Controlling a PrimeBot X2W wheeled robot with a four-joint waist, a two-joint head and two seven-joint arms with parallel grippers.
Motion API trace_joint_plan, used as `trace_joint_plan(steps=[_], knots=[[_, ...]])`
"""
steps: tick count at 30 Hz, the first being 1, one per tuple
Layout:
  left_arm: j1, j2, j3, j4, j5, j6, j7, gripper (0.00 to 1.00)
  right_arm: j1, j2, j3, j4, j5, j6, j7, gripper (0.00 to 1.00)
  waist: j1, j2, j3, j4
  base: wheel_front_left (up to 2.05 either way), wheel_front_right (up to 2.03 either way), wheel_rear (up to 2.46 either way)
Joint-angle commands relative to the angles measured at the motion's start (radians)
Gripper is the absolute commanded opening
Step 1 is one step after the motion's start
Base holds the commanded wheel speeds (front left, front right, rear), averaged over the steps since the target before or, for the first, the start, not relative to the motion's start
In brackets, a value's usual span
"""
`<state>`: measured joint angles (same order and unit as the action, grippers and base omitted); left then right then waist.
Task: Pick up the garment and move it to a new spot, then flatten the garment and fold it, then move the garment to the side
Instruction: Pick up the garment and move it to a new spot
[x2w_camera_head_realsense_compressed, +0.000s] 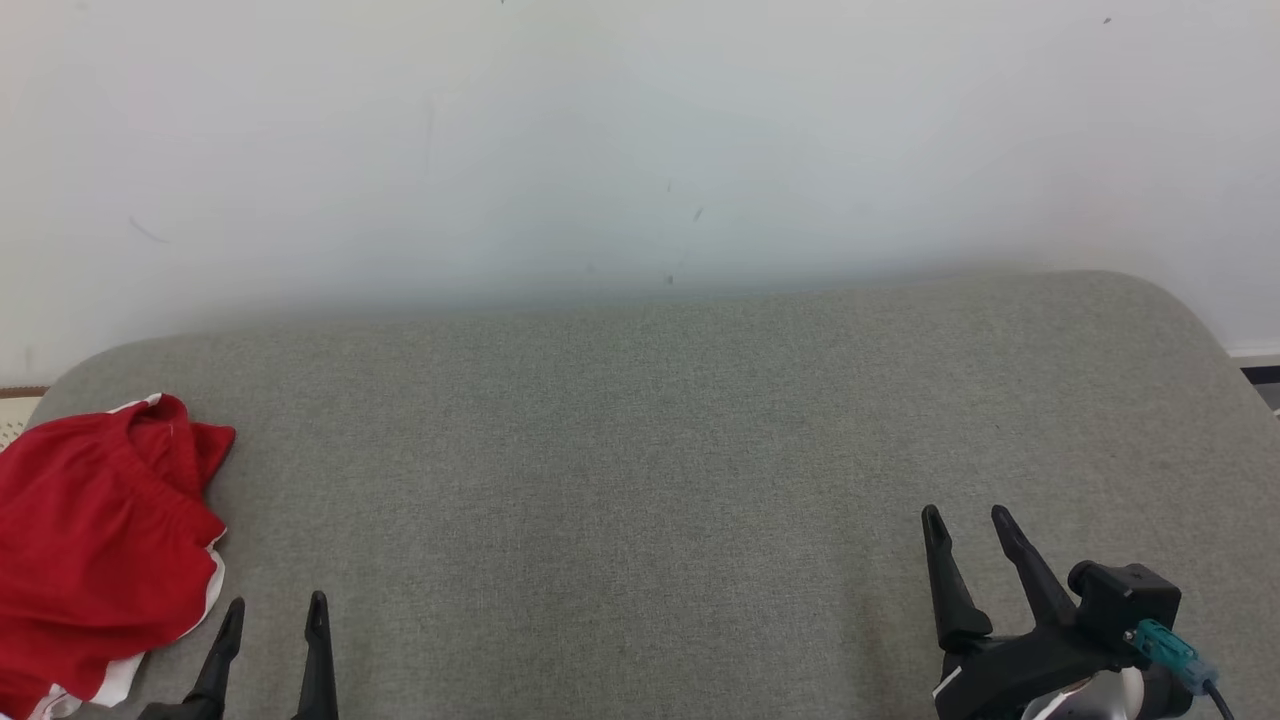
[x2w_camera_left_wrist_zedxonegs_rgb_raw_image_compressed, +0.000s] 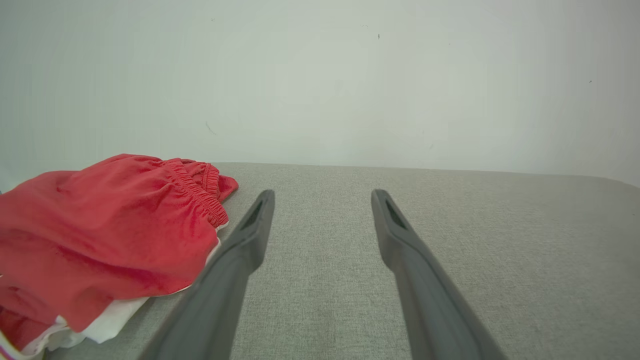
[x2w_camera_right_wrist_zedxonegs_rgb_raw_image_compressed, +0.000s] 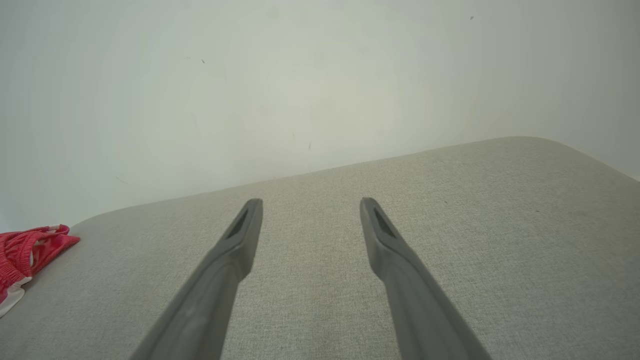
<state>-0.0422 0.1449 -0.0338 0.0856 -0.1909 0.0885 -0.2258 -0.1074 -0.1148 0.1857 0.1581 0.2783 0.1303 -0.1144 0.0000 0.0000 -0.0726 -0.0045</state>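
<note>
While the garment (x2w_camera_head_realsense_compressed: 100, 540) lies heaped at nine o'clock on the cushion (x2w_camera_head_realsense_compressed: 640, 450), the left gripper (x2w_camera_head_realsense_compressed: 278, 600) at seven and right gripper (x2w_camera_head_realsense_compressed: 966, 512) at five gape wide, empty.

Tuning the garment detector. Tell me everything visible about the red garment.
The red garment looks like soft knit shorts: a gathered elastic waistband and white trim along its lower edges. It lies in a loosely folded, rumpled heap at the far left of the grey fabric surface, partly cut off by the head view's left edge. It rests on that surface alone; the open left gripper sits just to its right, apparently not touching.
</note>
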Motion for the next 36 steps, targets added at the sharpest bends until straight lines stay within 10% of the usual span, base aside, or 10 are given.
trace_joint_plan(steps=[1, 36], knots=[[0.01, 0.008, 0.001, -0.009, 0.023, 0.001, -0.011, 1.0, 0.009, -0.003, 0.007, -0.007, -0.022, 0.001, -0.005, 1.0, 0.0, 0.0, 0.0, 0.001, 0.0, 0.0, 0.0], [0.012, 0.03, 0.029, -0.034, 0.004, 0.026, -0.004, 1.0, 0.003, -0.019, 0.07, 0.026, 0.005, 0.001, -0.037, 1.0, 0.0, 0.0, 0.008, 0.238, 0.0, 0.0, 0.0]])
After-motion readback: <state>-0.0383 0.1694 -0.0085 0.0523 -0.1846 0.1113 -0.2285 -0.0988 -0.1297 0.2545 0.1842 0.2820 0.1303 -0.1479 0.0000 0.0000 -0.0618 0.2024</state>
